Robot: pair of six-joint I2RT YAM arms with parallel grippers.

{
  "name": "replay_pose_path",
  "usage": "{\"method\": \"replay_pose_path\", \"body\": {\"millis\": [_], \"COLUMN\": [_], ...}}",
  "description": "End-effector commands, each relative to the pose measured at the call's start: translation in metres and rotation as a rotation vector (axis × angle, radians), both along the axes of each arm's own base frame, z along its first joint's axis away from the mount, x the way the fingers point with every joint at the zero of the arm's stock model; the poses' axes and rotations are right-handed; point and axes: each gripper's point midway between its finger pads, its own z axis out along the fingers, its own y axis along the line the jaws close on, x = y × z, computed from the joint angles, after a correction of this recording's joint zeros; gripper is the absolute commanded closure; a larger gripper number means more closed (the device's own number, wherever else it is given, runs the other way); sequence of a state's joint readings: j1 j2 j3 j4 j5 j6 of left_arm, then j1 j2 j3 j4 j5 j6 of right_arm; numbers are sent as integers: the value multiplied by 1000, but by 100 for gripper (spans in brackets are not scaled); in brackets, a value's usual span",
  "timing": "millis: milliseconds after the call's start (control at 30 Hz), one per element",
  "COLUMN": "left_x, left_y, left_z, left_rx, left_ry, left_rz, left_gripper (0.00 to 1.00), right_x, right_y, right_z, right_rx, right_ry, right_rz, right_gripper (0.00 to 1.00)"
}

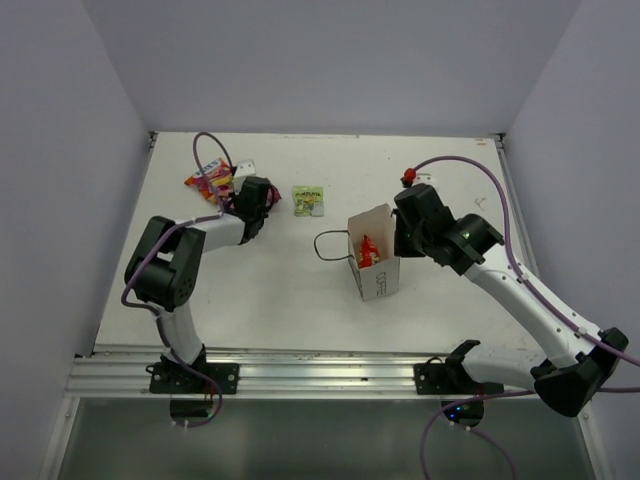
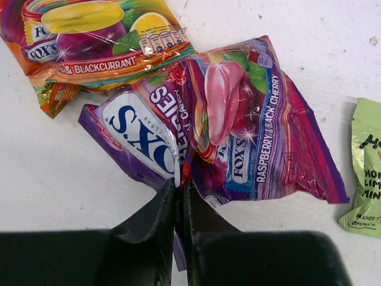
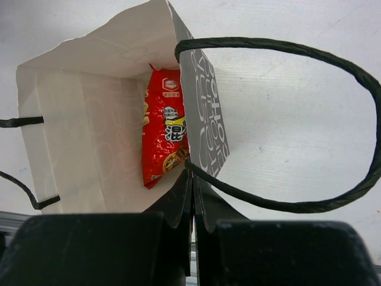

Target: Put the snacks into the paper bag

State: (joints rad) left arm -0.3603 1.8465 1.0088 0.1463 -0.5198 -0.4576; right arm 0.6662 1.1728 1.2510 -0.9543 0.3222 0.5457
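Left pincer clamps a deep fold of the shiny purple packet, which may slip loose; right pincer clamps a wall of the white paper bag.

1. The shiny purple snack packet, at the tips of the black left gripper, is purple and pink, with a white patch and blue letters.
2. The shiny red-yellow snack packet, farther out and to that gripper's left, has orange, yellow, green and purple swirls.
3. The flat pale green packet, off to that gripper's right, has dark letters.
4. The small white paper bag, at the tips of the black right gripper, is plain white inside, with grey letters outside.
5. Its thin cord handles are black.
6. The shiny red-orange packet, just ahead of that gripper, is bright red with yellow marks.
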Motion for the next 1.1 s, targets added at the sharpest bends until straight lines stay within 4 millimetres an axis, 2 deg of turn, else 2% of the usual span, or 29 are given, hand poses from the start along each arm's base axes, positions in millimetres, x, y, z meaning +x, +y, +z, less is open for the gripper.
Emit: {"method": "replay_pose_path", "body": {"millis": [0,67,200,267,300,333,367,400,433,500,533,600,633,767,867,900,933,967,1000,1067], "left_x": [14,11,3,0,-3,-4,-11,-15,-17,-33,-39,-53,-59,-82,-96,-98,-104,-109,-116,-127], "left_y": [6,8,10,7,-4,-11,-15,-28,-33,-48,-53,-69,-74,-106,-133,-140,-158,-166,-185,-201], "left_z": [8,5,3,25,34,62,70,83,115,134,163,187,215,272,294,296,295,290,299,296], "left_rx": [4,18,-10,-30,-75,-109,-126,-174,-203,-274,-304,-376,-410,-544,-600,-595,-590,-564,-554,-543], "left_ry": [-42,-30,-9,-33,-38,-86,-69,-73,-120,-111,-163,-185,-235,-310,-308,-300,-275,-241,-244,-205], "left_rz": [14,-1,-29,-56,-114,-147,-175,-240,-267,-353,-388,-475,-505,-697,-806,-814,-854,-870,-908,-951], "left_gripper": [92,100,100,100,100,100,100,100,100,100,100,100,100,100,100,100,100,100,100,100], "right_x": [6,7,9,10,10,10,10,10,10,11,10,10,10,10,10,10,10,9,9,8], "right_y": [2,4,8,8,8,7,6,5,4,3,4,4,5,7,9,9,8,8,7,6], "right_z": [5,2,-1,-2,-3,-3,-3,-2,-2,-4,-5,-7,-6,-9,-9,-9,-9,-8,-8,-6], "right_rx": [10,7,7,5,3,1,1,4,2,3,5,9,16,23,26,27,28,32,30,36], "right_ry": [-14,-3,10,13,14,14,13,11,10,16,20,28,27,34,36,36,35,32,32,23], "right_rz": [-6,-4,4,6,4,3,-2,-6,-8,-12,-9,-9,-7,-1,4,5,5,4,1,-5], "right_gripper": [100,100,100,100,100,100,100,100,100,100,100,100,100,100,100,100,100,100,100,100]}}
